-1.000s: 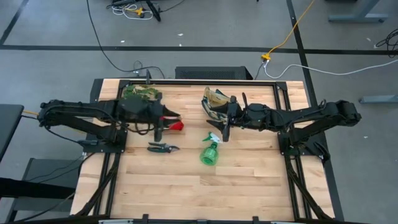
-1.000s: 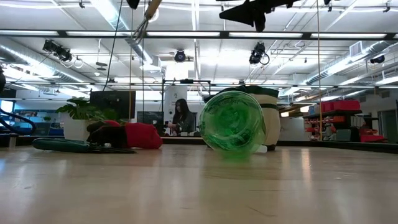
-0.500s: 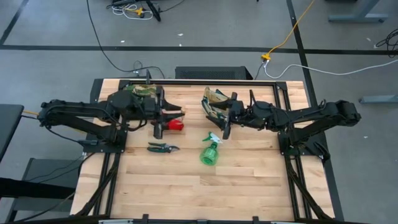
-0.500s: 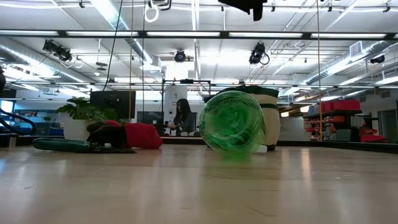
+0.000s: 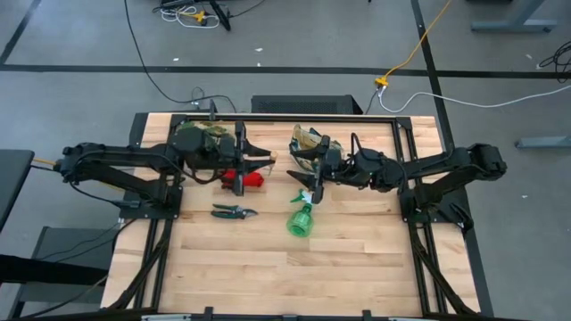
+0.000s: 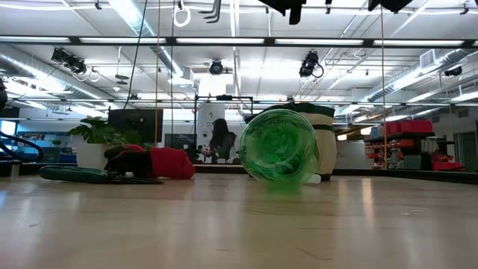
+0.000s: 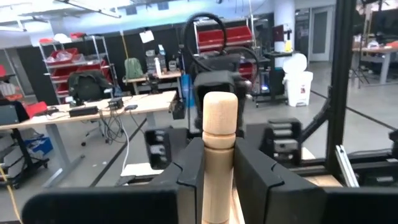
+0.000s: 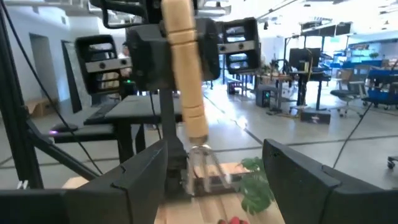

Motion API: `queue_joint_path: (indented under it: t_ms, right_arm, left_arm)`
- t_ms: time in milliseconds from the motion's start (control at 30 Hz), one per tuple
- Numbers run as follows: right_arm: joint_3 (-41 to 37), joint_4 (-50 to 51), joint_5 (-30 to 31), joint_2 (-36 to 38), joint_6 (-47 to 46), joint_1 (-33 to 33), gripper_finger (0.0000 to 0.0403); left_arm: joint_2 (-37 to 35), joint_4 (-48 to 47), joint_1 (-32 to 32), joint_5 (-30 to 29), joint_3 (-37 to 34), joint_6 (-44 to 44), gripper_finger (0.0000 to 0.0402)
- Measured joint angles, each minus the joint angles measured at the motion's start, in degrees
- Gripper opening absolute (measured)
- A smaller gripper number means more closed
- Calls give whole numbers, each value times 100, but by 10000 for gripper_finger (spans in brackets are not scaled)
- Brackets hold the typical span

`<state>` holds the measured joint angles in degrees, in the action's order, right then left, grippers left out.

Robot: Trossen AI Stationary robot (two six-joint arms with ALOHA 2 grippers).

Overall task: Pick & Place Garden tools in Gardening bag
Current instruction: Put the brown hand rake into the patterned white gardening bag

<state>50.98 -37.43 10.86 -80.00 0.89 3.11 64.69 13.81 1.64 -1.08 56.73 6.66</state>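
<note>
While the left gripper [image 5: 243, 160] clenches the hand rake [image 7: 219, 152] by its wooden handle, the released right gripper [image 5: 314, 172], facing it, should close squarely on the handle

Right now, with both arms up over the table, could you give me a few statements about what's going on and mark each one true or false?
1. The left hand grips the hand rake by its wooden handle. True.
2. The spray bottle stands upright inside the gardening bag. False: it lies on its side on the table, outside the bag.
3. The right hand is open and holds nothing. True.
4. The pruning shears are clamped in the right hand. False: they lie on the table, near the left arm.
5. The red gloves lie on the table below the left hand. True.
</note>
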Motion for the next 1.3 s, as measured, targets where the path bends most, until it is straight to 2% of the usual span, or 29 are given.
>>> queue_joint_path:
  t_ms: [600, 833, 1067, 1300]
  right_arm:
    - [0, -182, 10, -31, 9, 35, 263]
    - [0, -137, 23, -31, 27, 35, 261]
    - [0, -98, 25, -31, 114, 35, 223]
    - [0, -100, 8, -31, 114, 35, 155]
  left_arm:
    - [748, 1137, 19, 161, 0, -14, 66]
    - [987, 1563, 76, 479, 0, -160, 66]
    - [1053, 1599, 80, 536, 0, -166, 66]
    - [1092, 1633, 82, 541, 2, -164, 66]
